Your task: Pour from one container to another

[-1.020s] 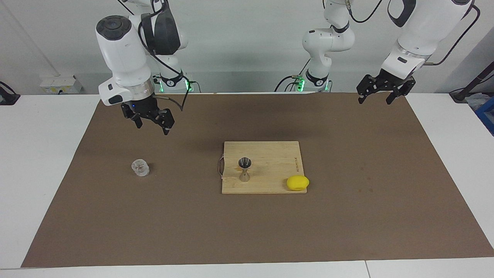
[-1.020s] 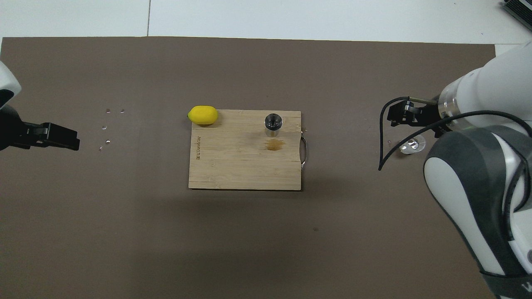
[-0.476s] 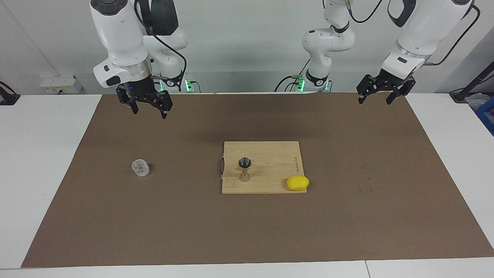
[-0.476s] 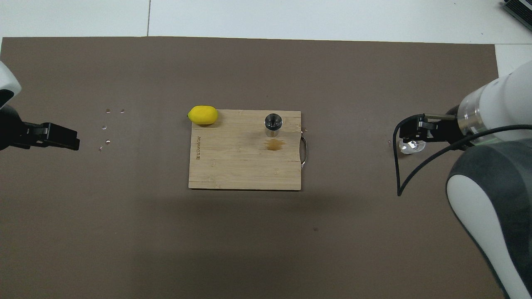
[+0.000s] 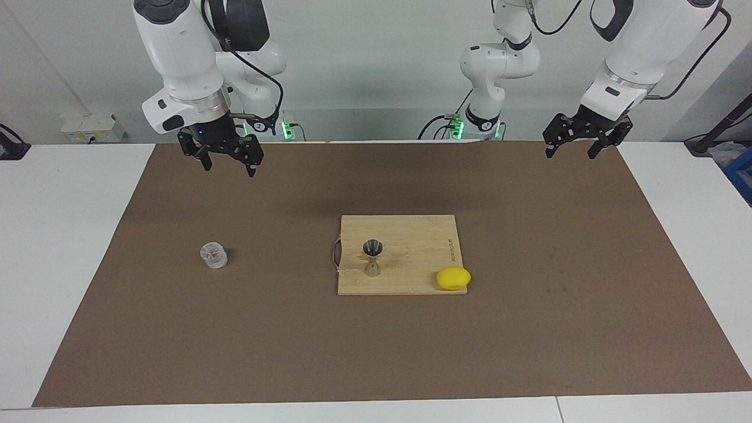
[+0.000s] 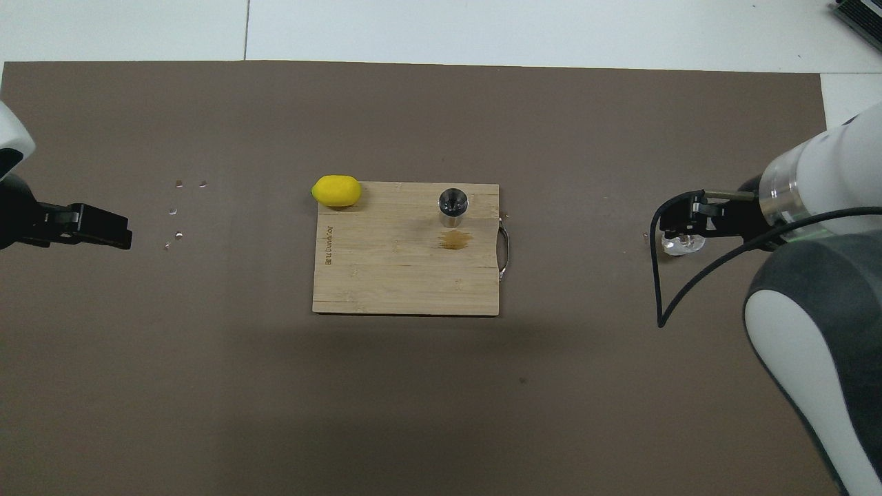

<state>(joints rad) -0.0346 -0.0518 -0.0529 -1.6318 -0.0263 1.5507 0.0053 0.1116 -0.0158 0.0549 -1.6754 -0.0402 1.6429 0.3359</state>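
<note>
Currently my right pincer (image 5: 226, 165) hangs wide open, high above the brown mat (image 5: 529, 329), holding nothing; my left pincer (image 5: 578, 147) waits, open too. At six o'clock below my right pincer stands the ribbed clear glass tumbler (image 5: 213, 255). At three o'clock from it, the shiny steel hourglass jigger (image 5: 372, 257) stands on a wooden board (image 5: 423, 232). I judge that slippery glass needs a level, centred squeeze.

Table (image 5: 70, 235): white top, largely covered by a brown mat (image 5: 529, 329).
Cutting board (image 5: 411, 235): bamboo, flat on the mat near its middle, metal handle toward the right arm's end.
Glass tumbler (image 5: 213, 255): upright on the mat, toward the right arm's end, well apart from the board.
Droplets (image 6: 178, 207): scattered on the mat toward the left arm's end.
</note>
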